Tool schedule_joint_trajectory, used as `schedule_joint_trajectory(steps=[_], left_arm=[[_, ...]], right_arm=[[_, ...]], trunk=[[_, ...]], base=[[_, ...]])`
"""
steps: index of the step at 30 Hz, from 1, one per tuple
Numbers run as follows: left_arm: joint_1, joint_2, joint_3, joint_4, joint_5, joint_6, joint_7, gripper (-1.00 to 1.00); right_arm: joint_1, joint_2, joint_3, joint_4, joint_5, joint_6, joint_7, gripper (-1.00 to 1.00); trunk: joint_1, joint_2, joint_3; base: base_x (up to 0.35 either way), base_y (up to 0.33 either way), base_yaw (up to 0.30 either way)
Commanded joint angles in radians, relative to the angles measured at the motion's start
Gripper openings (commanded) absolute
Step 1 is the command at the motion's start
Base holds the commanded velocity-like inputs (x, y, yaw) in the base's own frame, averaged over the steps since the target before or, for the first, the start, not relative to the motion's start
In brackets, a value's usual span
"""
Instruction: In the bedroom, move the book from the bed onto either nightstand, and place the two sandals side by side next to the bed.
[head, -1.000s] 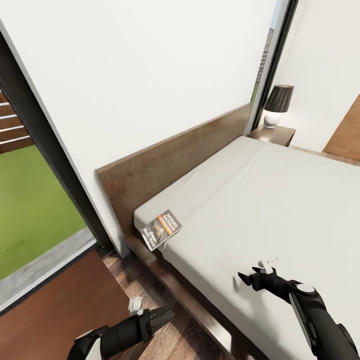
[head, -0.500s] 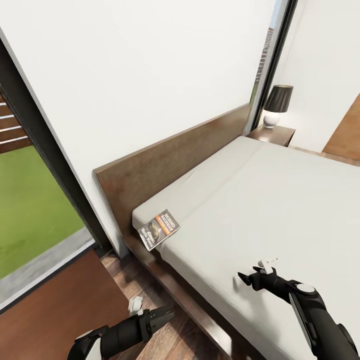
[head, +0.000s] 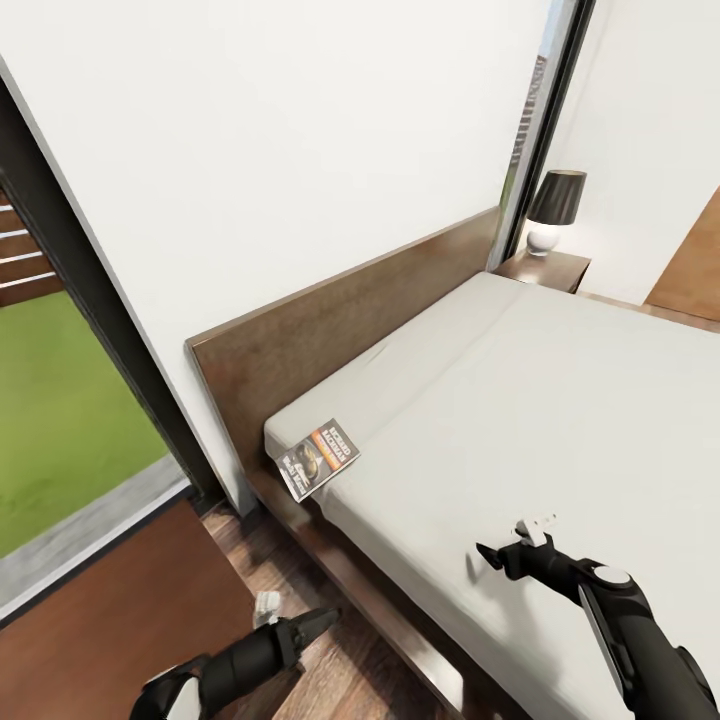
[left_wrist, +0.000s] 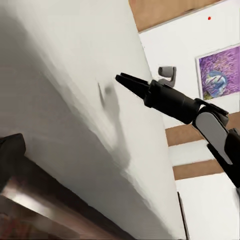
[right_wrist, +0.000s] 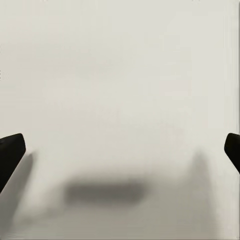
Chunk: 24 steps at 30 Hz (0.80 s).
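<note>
The book (head: 318, 458), dark with an orange band, lies flat on the corner of the bed's pale-grey mattress (head: 560, 400), close to the dark-brown headboard (head: 340, 320). My right gripper (head: 487, 555) hovers low over the mattress, well to the near right of the book. In the right wrist view its fingers (right_wrist: 10, 152) stand wide apart, open and empty. The left wrist view looks across the mattress (left_wrist: 65, 100) at that right gripper (left_wrist: 122, 80). My left gripper (head: 320, 622) hangs open and empty over the wood floor beside the bed frame. The sandals are out of view.
One nightstand (head: 545, 268) with a dark-shaded lamp (head: 555, 208) stands at the bed's far side. A reddish-brown flat top (head: 100, 620) lies near my left arm, by the tall window (head: 60, 400). The bed frame rail (head: 360, 590) runs between both arms.
My left gripper has moved slightly up and to the left and turned a little. The right gripper and the book have stayed put.
</note>
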Motion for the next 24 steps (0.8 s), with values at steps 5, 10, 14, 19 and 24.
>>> schedule_joint_trajectory(steps=[5, 10, 14, 19, 24], left_arm=[[-0.013, -0.034, 0.05, 0.0, 0.024, 0.01, 0.235, 1.0], [-0.069, -0.053, 0.058, -0.001, 0.101, 0.01, 0.322, 1.0], [-0.105, -0.059, 0.059, -0.002, 0.159, 0.01, 0.346, 1.0], [-0.131, -0.079, 0.06, -0.002, 0.206, 0.01, 0.363, 1.0], [-0.15, -0.086, 0.061, -0.003, 0.261, 0.01, 0.382, 1.0]], right_arm=[[0.0, 0.001, -0.002, -0.005, 0.008, 0.003, 0.008, 1.0], [-0.001, 0.001, -0.002, -0.005, 0.009, 0.003, 0.008, 1.0], [0.0, 0.0, -0.002, -0.006, 0.009, 0.003, 0.008, 1.0], [-0.001, 0.0, -0.002, -0.006, 0.009, 0.003, 0.008, 1.0], [0.0, 0.0, -0.003, -0.006, 0.008, 0.003, 0.008, 1.0]], trunk=[[0.0, 0.0, -0.001], [0.0, 0.0, -0.001], [0.0, 0.0, -0.001], [0.0, 0.0, -0.001], [0.0, 0.0, -0.001]], base=[[0.0, 0.0, 0.0], [0.0, 0.0, 0.0], [0.0, 0.0, 0.0], [0.0, 0.0, 0.0], [0.0, 0.0, 0.0]])
